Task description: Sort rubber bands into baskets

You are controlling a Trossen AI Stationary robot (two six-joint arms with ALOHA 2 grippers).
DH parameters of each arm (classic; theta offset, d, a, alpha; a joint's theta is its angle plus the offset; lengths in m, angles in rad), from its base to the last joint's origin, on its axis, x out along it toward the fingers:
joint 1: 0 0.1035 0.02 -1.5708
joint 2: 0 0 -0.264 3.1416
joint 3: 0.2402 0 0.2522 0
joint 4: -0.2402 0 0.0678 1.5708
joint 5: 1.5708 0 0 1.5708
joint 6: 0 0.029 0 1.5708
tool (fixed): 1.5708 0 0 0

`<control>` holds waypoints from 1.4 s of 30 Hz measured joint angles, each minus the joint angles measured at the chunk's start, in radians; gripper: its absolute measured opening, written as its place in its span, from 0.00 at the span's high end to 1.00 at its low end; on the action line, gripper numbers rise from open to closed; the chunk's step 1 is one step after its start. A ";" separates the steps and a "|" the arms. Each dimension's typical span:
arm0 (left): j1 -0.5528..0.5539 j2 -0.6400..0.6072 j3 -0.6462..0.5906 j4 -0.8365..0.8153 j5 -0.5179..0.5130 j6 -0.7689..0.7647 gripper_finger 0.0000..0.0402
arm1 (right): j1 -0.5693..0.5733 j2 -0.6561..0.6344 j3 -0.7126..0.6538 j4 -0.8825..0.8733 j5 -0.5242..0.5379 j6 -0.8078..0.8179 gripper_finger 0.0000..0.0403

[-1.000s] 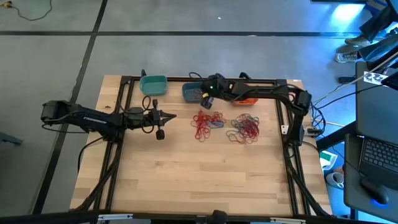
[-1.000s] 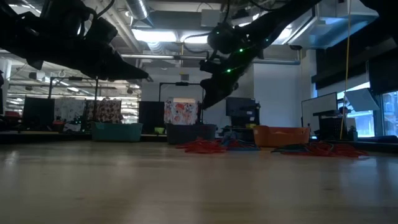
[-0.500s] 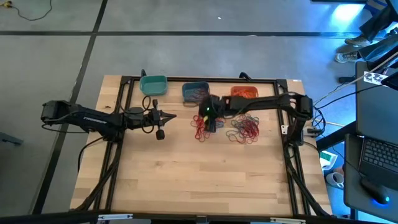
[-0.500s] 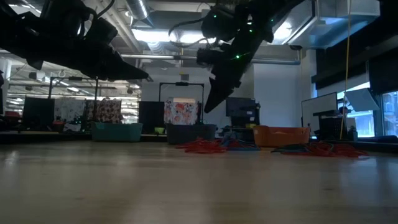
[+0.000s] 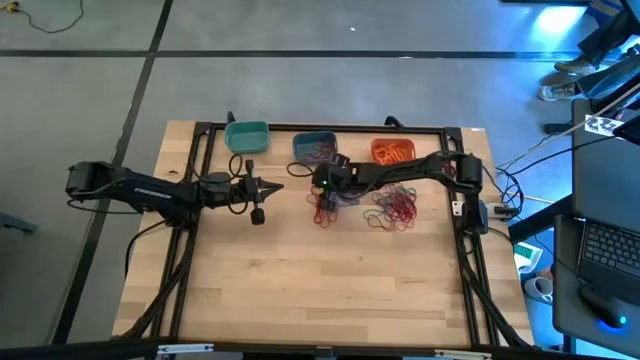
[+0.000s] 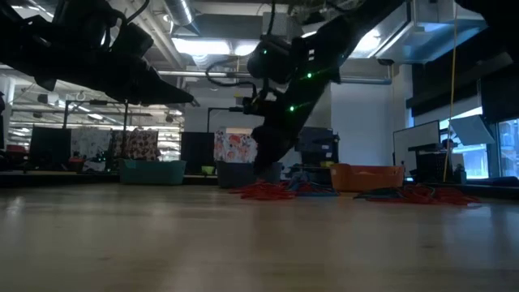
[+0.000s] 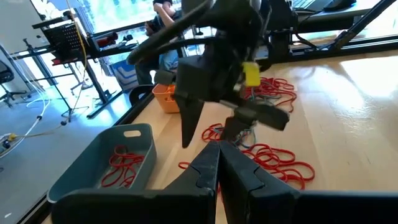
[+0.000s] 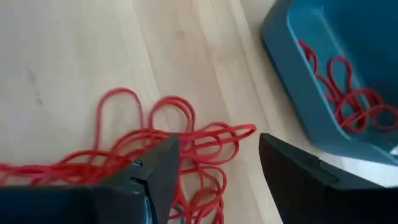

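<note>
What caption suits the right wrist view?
Open right gripper poised over red bands beside the blue basket.

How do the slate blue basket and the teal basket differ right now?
The slate blue basket has red rubber bands lying in it; the teal basket looks bare inside from above. The slate blue basket sits in the middle of the row, close to the open right gripper; the teal basket sits at the left end, nearer the left gripper. Both are small rectangular baskets along the table's far edge.

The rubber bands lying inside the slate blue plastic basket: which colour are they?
Red rubber bands; the right wrist view shows them best.
</note>
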 joint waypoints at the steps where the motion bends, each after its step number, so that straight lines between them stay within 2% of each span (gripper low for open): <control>1: 0.000 0.000 0.000 0.000 0.000 0.000 0.99 | 0.000 0.004 0.000 0.011 0.000 0.005 0.45; 6: 0.000 0.000 0.000 0.000 0.000 -0.004 0.99 | -0.003 0.018 0.000 -0.002 0.000 0.105 0.45; 9: 0.000 0.000 0.000 0.001 0.000 -0.005 0.99 | -0.018 0.025 0.000 0.002 0.005 0.152 0.49; 21: 0.000 0.000 0.000 0.003 0.000 -0.006 0.99 | -0.030 0.032 0.000 -0.018 -0.039 0.122 0.94; 23: 0.000 0.000 0.000 0.003 0.000 -0.006 0.99 | -0.030 0.032 0.000 -0.018 -0.041 0.106 0.98; 28: 0.000 0.000 0.000 0.001 0.000 -0.002 0.99 | -0.029 0.031 0.000 -0.020 -0.028 0.089 0.98; 33: 0.000 0.000 0.000 0.001 0.000 0.000 0.99 | -0.002 0.021 0.001 -0.004 0.157 0.036 0.98; 35: 0.000 0.000 0.000 0.001 0.000 0.000 0.99 | 0.005 0.021 0.001 -0.007 0.153 0.027 0.95; 38: 0.000 0.000 0.000 0.001 0.000 0.001 0.99 | 0.011 0.021 0.001 -0.002 0.092 0.078 0.91; 42: 0.000 0.000 0.000 0.001 0.000 0.001 0.99 | 0.010 0.021 0.001 0.015 0.075 0.128 0.82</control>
